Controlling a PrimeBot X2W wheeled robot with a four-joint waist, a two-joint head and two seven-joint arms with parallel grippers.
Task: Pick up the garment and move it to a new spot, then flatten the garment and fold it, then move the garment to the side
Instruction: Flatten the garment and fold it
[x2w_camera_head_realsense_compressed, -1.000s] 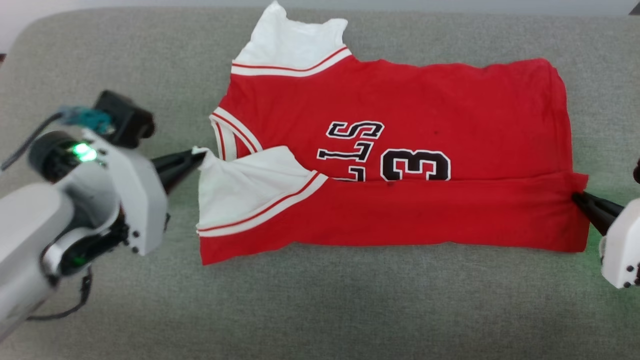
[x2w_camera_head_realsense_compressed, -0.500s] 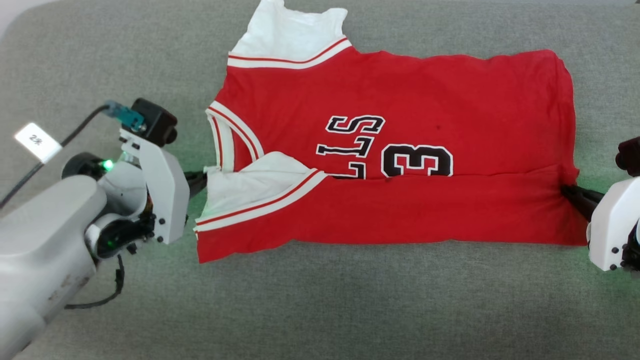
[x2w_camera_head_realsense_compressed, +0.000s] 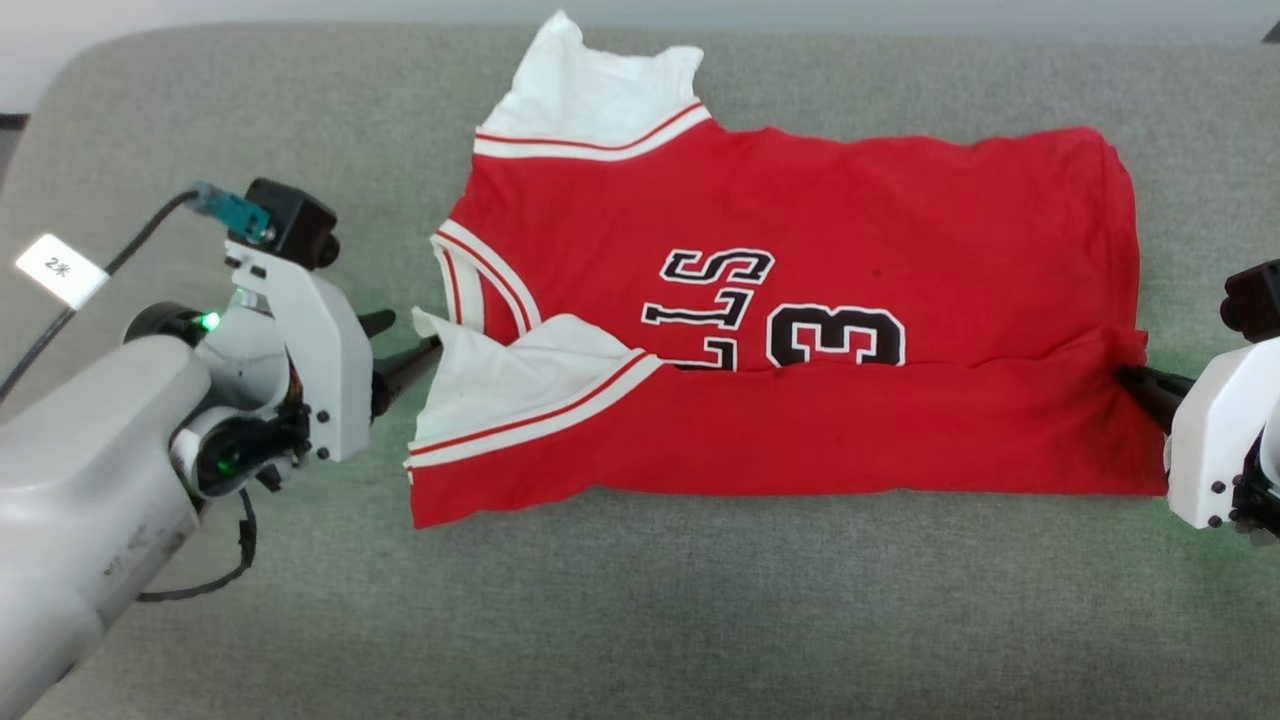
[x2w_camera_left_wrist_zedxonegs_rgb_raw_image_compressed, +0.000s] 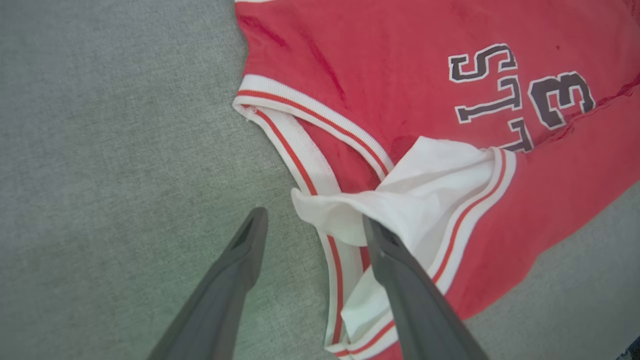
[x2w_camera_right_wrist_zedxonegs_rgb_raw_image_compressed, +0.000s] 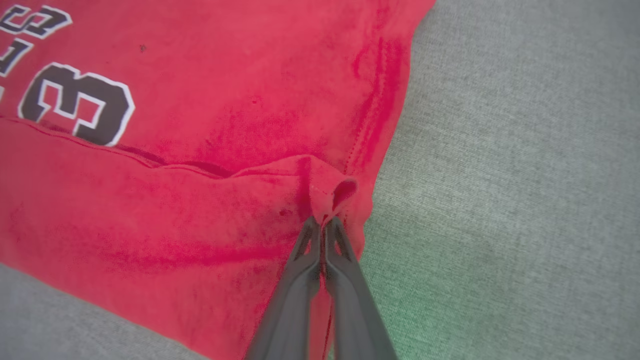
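The garment (x2w_camera_head_realsense_compressed: 800, 200), a red jersey with white sleeves and black lettering, lies spread on a grey cushion. Its near long edge is folded up over the lower part of the lettering. My left gripper (x2w_camera_head_realsense_compressed: 405, 342) is open at the collar end. In the left wrist view the garment's (x2w_camera_left_wrist_zedxonegs_rgb_raw_image_compressed: 400, 75) white sleeve tip lies loose between the open left gripper (x2w_camera_left_wrist_zedxonegs_rgb_raw_image_compressed: 314, 217) fingers. At the other end my right gripper (x2w_camera_head_realsense_compressed: 1128, 377) is shut on the folded hem corner. The right wrist view shows the right gripper (x2w_camera_right_wrist_zedxonegs_rgb_raw_image_compressed: 322, 222) pinching a small fold of the garment (x2w_camera_right_wrist_zedxonegs_rgb_raw_image_compressed: 225, 100).
The grey cushion (x2w_camera_head_realsense_compressed: 700, 600) runs wide on all sides, with free room in front of the jersey. Its rounded back edge (x2w_camera_head_realsense_compressed: 300, 30) runs along the top. A cable with a white tag (x2w_camera_head_realsense_compressed: 60, 270) hangs off my left arm.
My left gripper has opened and let go of the white sleeve, which now rests on the jersey. The right gripper keeps its pinch on the hem. The camera shifted slightly.
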